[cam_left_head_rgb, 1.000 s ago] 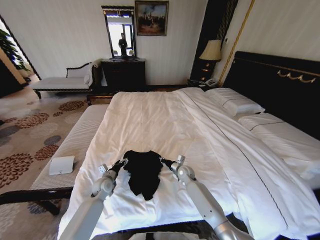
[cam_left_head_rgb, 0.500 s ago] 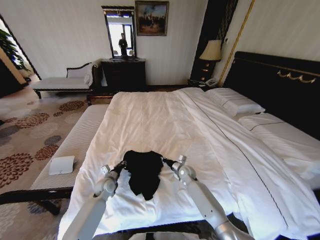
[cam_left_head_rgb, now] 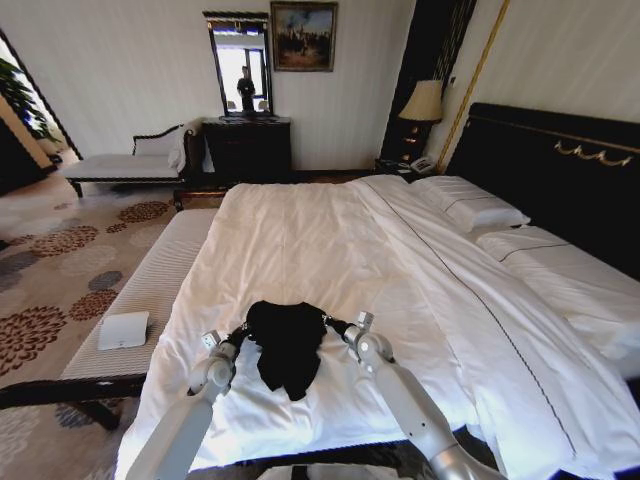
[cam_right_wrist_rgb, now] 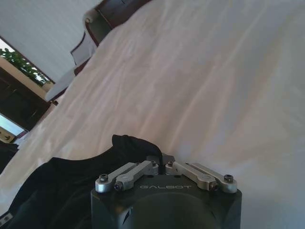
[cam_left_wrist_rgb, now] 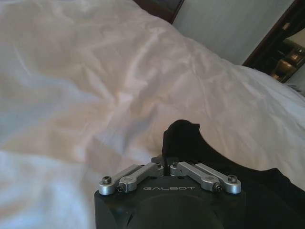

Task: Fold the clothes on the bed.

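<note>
Shirt [cam_left_head_rgb: 288, 345], one black garment, lies spread between the two grippers on the near end of the bed [cam_left_head_rgb: 300, 230], its lower part resting on the white sheet. One left gripper [cam_left_head_rgb: 243, 329] is clamped onto the shirt's left edge and one right gripper [cam_left_head_rgb: 327, 322] onto its right edge, each wrist view showing the fingers pinched together on black fabric. Two pillows [cam_left_head_rgb: 470, 205] lie at the headboard, one striped bench [cam_left_head_rgb: 150, 290] runs along the bed's left side, and one small white box [cam_left_head_rgb: 123, 330] sits on it.
</note>
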Controlling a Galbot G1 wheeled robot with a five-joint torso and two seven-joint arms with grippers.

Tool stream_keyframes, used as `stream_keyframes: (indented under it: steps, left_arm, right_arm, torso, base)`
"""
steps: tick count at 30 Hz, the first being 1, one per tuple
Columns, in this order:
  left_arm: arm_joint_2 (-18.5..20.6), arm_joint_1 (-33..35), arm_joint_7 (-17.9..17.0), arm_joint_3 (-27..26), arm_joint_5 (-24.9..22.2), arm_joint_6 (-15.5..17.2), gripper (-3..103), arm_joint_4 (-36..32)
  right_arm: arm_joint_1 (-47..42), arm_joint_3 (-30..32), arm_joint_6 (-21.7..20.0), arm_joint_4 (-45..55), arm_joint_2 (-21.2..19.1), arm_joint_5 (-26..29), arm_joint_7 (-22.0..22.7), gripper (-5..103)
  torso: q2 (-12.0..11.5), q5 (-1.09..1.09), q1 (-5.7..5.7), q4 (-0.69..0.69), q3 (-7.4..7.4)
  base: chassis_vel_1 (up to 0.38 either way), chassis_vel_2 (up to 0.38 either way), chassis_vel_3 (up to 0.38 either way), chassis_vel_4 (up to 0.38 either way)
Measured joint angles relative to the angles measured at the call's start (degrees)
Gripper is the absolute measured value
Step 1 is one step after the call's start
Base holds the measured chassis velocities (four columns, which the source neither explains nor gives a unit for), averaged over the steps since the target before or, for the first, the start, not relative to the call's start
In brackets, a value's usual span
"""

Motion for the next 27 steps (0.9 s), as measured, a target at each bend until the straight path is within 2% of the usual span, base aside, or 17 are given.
stream_keyframes:
  steps: [4,11,15,18,20,21,23,26,27]
  left_arm:
    - [1.11,0.66,-0.03,-0.65,-0.10,0.00,1,-2.05]
    - [3.49,2.85,-0.80,-2.28,-0.55,-0.03,1,-9.61]
    - [4.54,2.35,-1.19,-2.64,-0.93,-0.06,1,-11.94]
    - [7.25,0.56,-2.11,-2.52,-2.19,-0.04,1,-15.29]
    - [7.66,0.43,-2.13,-2.43,-2.19,-0.09,1,-15.68]
    - [8.50,0.26,-2.31,-2.27,-2.12,-0.23,1,-16.45]
    - [12.62,0.74,-2.26,-2.15,-0.97,-0.64,1,-19.89]
    - [14.89,0.93,-2.02,-2.60,-0.79,-0.64,1,-21.64]
    - [17.72,0.83,-1.93,-3.64,-1.60,-0.51,1,-23.82]
  right_arm:
    - [-1.29,0.10,0.63,3.40,-0.78,-1.47,0.02,1]
    - [-3.13,1.15,-0.11,12.97,-3.28,-1.52,1.39,1]
    - [-3.18,1.76,-0.29,13.75,-3.89,-1.67,1.86,1]
    - [-2.95,3.15,-0.61,16.55,-4.69,-1.66,2.69,1]
    - [-2.88,3.27,-0.66,16.90,-4.84,-1.80,2.70,1]
    - [-2.61,3.59,-0.80,17.95,-5.37,-2.53,2.71,1]
    - [-1.69,4.39,-1.12,21.52,-9.35,-4.60,2.69,1]
    - [-1.40,5.15,-1.26,23.22,-11.56,-4.54,2.86,1]
    - [-1.08,6.49,-1.57,25.45,-14.32,-3.24,3.47,1]
  torso:
    - [0.00,0.00,0.00,0.00,0.00]
    - [0.00,-0.01,-0.01,0.01,0.00]
    - [0.00,0.00,-0.01,0.01,0.00]
    - [0.00,0.02,0.00,0.00,0.00]
    - [0.00,0.01,0.00,0.00,0.00]
    - [0.00,0.00,0.00,0.00,0.00]
    - [0.00,0.00,-0.01,0.02,0.00]
    - [0.00,-0.04,-0.01,0.01,0.00]
    - [0.00,0.01,-0.01,0.00,0.00]
  base:
    - [0.000,0.000,0.000,0.000]
    - [0.000,0.000,0.000,0.000]
    - [0.000,0.000,0.000,0.000]
    - [0.000,0.000,0.000,0.000]
    - [0.000,0.000,0.000,0.000]
    - [0.000,0.000,0.000,0.000]
    - [0.000,0.000,0.000,0.000]
    - [0.000,0.000,0.000,0.000]
    - [0.000,0.000,0.000,0.000]
